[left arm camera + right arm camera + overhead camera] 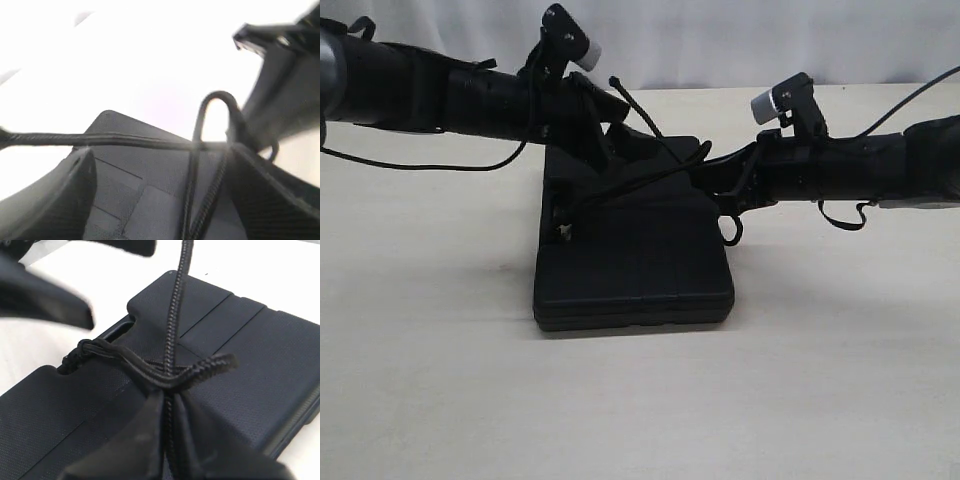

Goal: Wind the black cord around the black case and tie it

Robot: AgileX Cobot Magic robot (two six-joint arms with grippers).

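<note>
Left gripper: I am seeing its fingers standing released, the black cord running between them.
Right gripper: I am watching it pinching the black cord.
Black case: lying flat on the table, between both arms.

The pale table carries the black case, lying flat near the centre, one short edge facing near.

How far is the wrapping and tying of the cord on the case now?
Done: the black cord is looped at the handle cut-out and crosses itself on the black case. In hand: the right gripper is shut on the cord at the crossing; the left gripper is open. Left: no finished knot shows there, so tying probably remains.
</note>
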